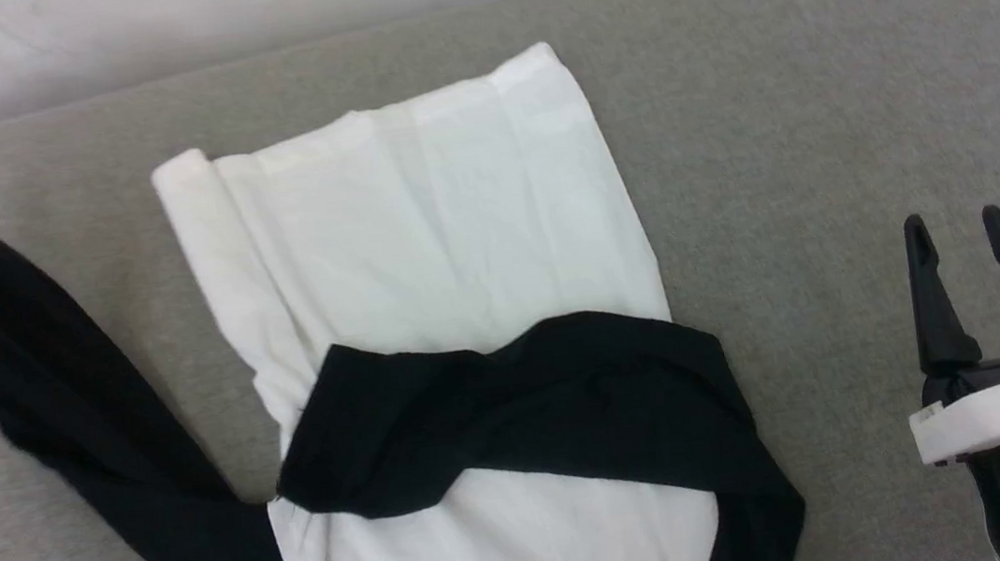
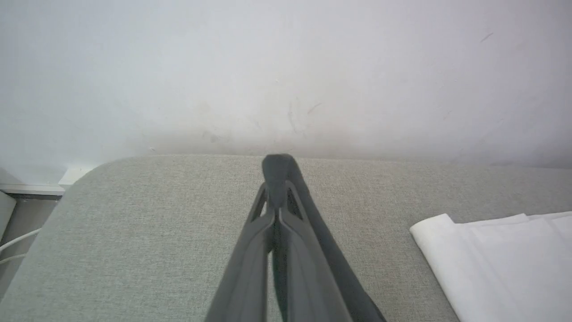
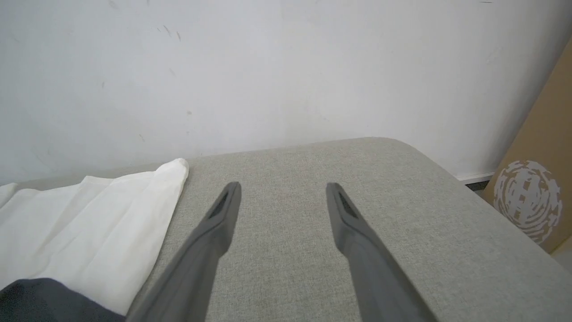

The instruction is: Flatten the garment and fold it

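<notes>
My left fingers [image 2: 254, 250] clamp the long black cloth sleeve [image 1: 49, 369]; right fingers [image 3: 216, 232] apart.
I'd lay it flat, untwisted, across the soft white shirt body [image 1: 438, 231].

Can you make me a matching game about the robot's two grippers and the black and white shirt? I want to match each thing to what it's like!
Things
1. left gripper
2. right gripper
3. black fabric sleeve at the robot's left
4. soft white T-shirt body

States
A. lying on the grey padded surface, sides folded in
B. fingers wide apart, holding nothing
C. fingers shut, pinching dark cloth
D. stretched out long, away from the white part

Pairs: 1-C, 2-B, 3-D, 4-A
</notes>
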